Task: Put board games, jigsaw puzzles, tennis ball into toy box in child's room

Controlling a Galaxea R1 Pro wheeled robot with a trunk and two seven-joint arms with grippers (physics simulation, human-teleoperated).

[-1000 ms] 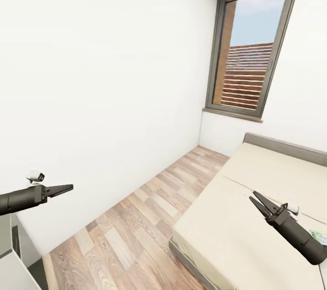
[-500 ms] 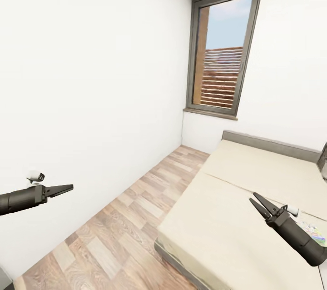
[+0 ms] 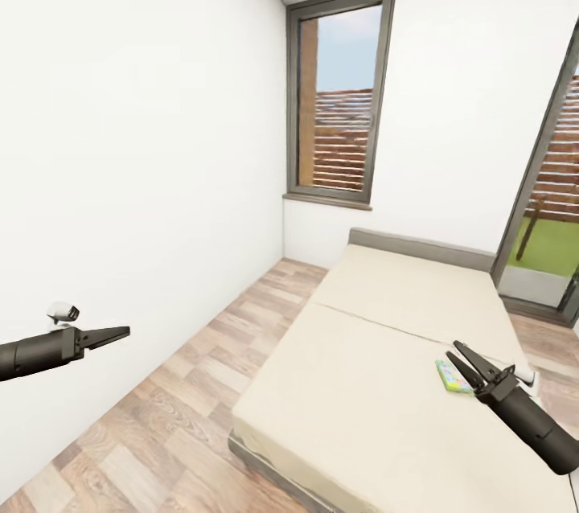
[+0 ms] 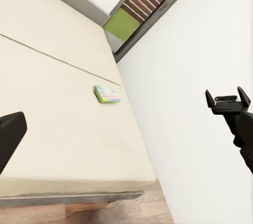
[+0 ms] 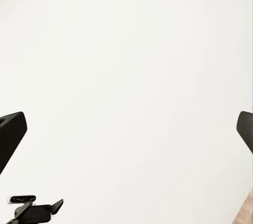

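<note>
One board game (image 3: 453, 376) is in sight, a small flat box with a green edge and a colourful printed top, lying flat on the bed (image 3: 378, 384) toward the side that runs along the far wall and glass door (image 3: 547, 199). Your right hand (image 3: 460, 359) hangs in the air just beside it in the head view, fingers spread a little with nothing between them, so that arm is plainly the nearer one. Your left hand (image 3: 119, 331) is out over the wood-plank floor (image 3: 177, 416) by the white wall, well apart from the box; its fingers look spread open and empty.

From the left wrist camera the board game (image 4: 107, 94) sits near the mattress edge, its long axis running roughly across the bed's width. The right wrist camera faces blank wall, so the right hand is not aimed at the box yet. I judge you need to bring the base closer to the bed, then turn the right hand down over the box and close across its short side.
</note>
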